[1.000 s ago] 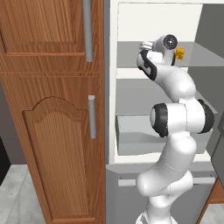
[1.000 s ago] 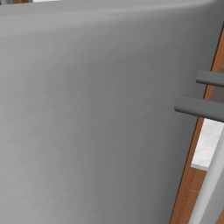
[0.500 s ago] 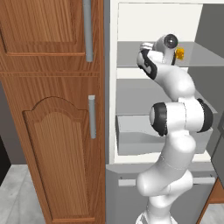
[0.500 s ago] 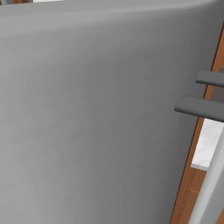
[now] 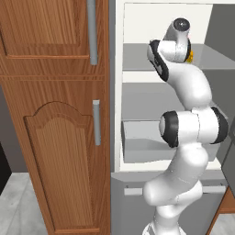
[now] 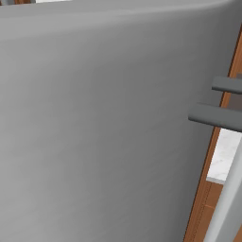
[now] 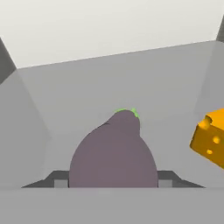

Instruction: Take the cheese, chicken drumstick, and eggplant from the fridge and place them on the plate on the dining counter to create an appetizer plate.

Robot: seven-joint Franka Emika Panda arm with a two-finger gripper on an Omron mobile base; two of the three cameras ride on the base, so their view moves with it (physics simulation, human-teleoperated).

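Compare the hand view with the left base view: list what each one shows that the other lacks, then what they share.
Hand view alone: the eggplant, dull purple with a green tip, lies close between the two dark fingers, which stand against its sides, apparently closed on it.

Left base view alone: the white arm reaching into the open fridge, the lower shelves, and the brown wooden cupboard beside it.

Both: the yellow-orange cheese on the pale grey shelf, a sliver past the wrist from the base.
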